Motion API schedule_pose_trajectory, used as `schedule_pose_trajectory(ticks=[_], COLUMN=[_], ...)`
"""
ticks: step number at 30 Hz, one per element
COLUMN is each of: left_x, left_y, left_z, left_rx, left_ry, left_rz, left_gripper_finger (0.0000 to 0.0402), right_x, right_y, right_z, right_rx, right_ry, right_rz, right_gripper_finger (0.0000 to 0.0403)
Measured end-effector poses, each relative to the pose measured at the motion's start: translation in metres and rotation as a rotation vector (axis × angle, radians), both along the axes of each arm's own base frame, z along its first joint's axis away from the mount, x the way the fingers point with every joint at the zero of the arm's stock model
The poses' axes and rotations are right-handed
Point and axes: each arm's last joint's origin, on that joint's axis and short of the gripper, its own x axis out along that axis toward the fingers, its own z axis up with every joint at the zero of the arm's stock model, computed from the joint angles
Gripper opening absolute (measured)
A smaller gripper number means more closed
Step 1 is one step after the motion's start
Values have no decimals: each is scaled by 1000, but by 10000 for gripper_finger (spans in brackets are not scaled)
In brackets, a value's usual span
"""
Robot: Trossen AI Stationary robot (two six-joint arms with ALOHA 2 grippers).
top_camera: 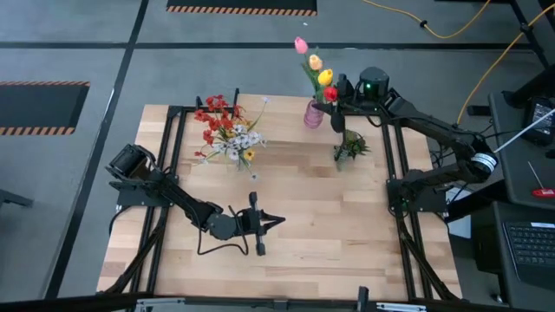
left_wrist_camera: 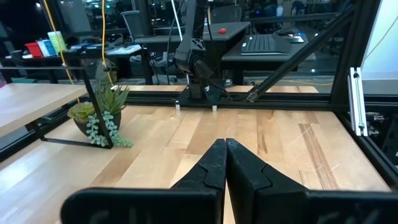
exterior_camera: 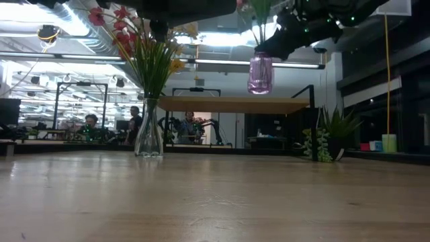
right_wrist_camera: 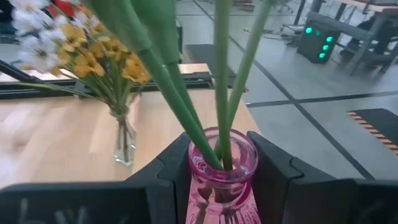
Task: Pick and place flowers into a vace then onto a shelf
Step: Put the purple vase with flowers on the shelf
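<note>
A pink glass vase (top_camera: 313, 113) holds red, yellow and pink tulips (top_camera: 323, 76) on green stems (right_wrist_camera: 219, 93). It hangs at the table's far side, a little higher than the shelf (exterior_camera: 228, 104), with my right gripper (right_wrist_camera: 222, 177) shut on it. Left of it, a clear vase (exterior_camera: 148, 138) of red, yellow and white flowers (top_camera: 227, 130) stands on its base on the table. My left gripper (top_camera: 270, 221) waits shut and level over the table's near middle, holding nothing. My right gripper pinches the pink vase between its two fingers (right_wrist_camera: 171, 171), one on each side of the vase just below the rim (right_wrist_camera: 222, 149). The fingers come in roughly level from the table's right. The vase is upright and lifted clear (exterior_camera: 260, 74), its tulips standing above the fingers.
A small potted green plant (top_camera: 349, 146) stands on the table to the right of the pink vase, beside a black leg of the shelf (left_wrist_camera: 94, 109). Black frame rails (top_camera: 401, 173) run along the table's sides. People sit in the room behind (exterior_camera: 91, 124).
</note>
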Motion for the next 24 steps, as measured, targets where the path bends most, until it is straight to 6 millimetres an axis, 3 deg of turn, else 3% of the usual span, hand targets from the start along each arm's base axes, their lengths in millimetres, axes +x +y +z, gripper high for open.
schedule_pose_trajectory(ticks=[24], left_x=[0], left_y=[0], left_z=[0], left_rx=[0], left_ry=[0], left_rz=[-1], left_gripper_finger=[3], right_x=[-2], right_y=[-9], right_z=[-20], right_rx=[39], right_ry=[38], right_rz=[-25], right_gripper_finger=[121])
